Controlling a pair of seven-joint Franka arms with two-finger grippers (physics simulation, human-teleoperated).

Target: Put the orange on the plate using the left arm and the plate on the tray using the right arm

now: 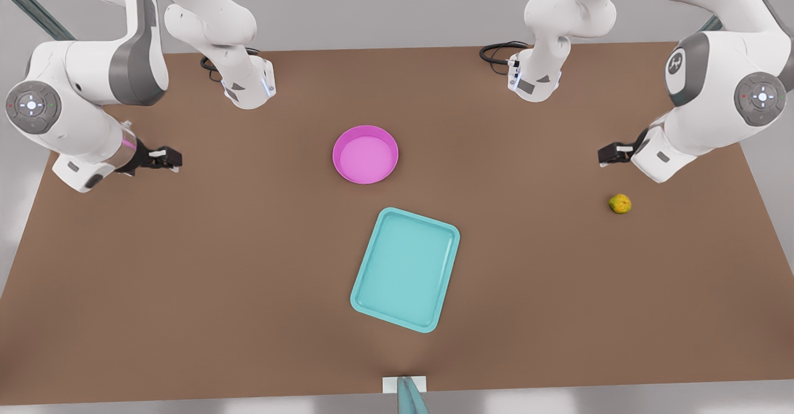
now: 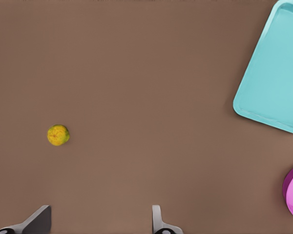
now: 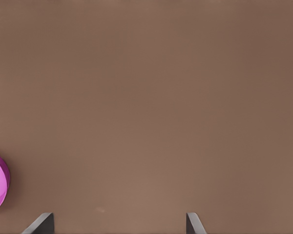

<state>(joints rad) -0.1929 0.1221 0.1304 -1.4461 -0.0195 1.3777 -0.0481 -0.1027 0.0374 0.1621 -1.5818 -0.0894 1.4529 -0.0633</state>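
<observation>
**Both placements still to do**

Orange [image 1: 620,203], small, yellow with green patches, lies on the desk [image 1: 186,265] at the front view's right, near the left hand [image 1: 605,155], fingers wide. Pink plate [image 1: 365,154] sits mid-desk, empty, just beyond the turquoise tray [image 1: 405,269]. Right hand [image 1: 173,159], wide, waits far left.

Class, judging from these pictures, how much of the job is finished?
Nothing is done yet. The orange lies on the table, apart from the plate, which sits beside the tray, not on it. The left gripper hovers open near the orange; the right gripper waits open. Both placements remain.
</observation>
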